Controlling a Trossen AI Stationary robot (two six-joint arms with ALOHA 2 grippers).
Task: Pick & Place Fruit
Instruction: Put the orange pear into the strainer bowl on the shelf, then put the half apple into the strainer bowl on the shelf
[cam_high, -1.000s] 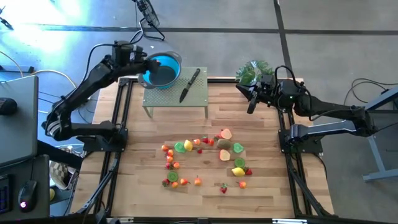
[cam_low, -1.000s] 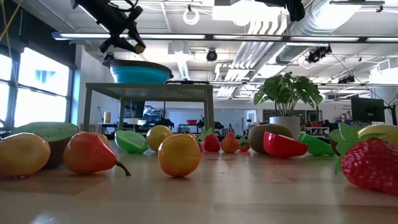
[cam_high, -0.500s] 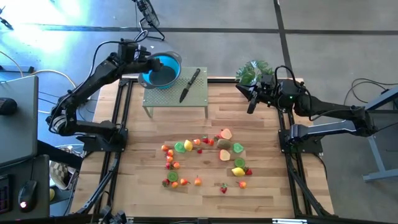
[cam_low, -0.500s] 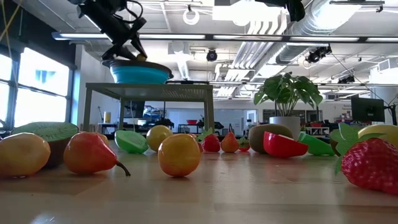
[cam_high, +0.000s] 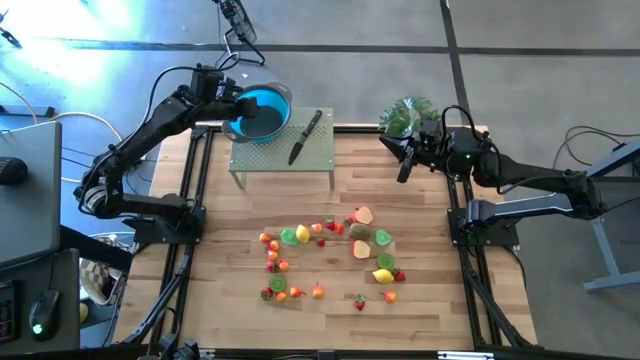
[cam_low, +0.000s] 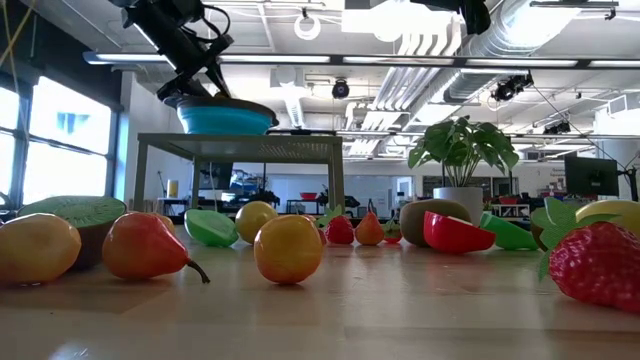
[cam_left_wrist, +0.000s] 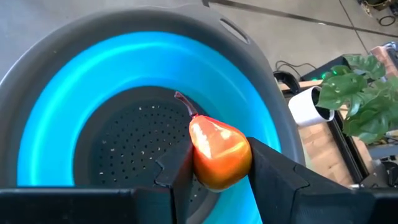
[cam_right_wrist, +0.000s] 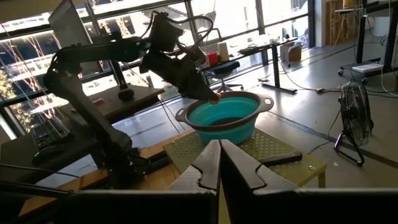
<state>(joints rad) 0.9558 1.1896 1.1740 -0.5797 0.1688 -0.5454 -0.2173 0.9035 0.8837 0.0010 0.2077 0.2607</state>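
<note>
Fruit (cam_high: 325, 255) lies all over the wooden counter (cam_high: 420, 320) in the high view, so nearly all the work is left. The left gripper (cam_high: 232, 100) hangs over the blue bowl (cam_high: 262, 110).

Low view: many pieces wait in front.

Left wrist view: its fingers squeeze an orange pear (cam_left_wrist: 217, 152) above the bowl's bottom, not dropped yet.

Right wrist view: the right gripper (cam_right_wrist: 219, 163) is closed, empty, waiting.

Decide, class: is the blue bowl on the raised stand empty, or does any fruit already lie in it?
Empty. The left wrist view shows the blue bowl's perforated bottom bare; the only pear is clamped in the left gripper above it.
</note>
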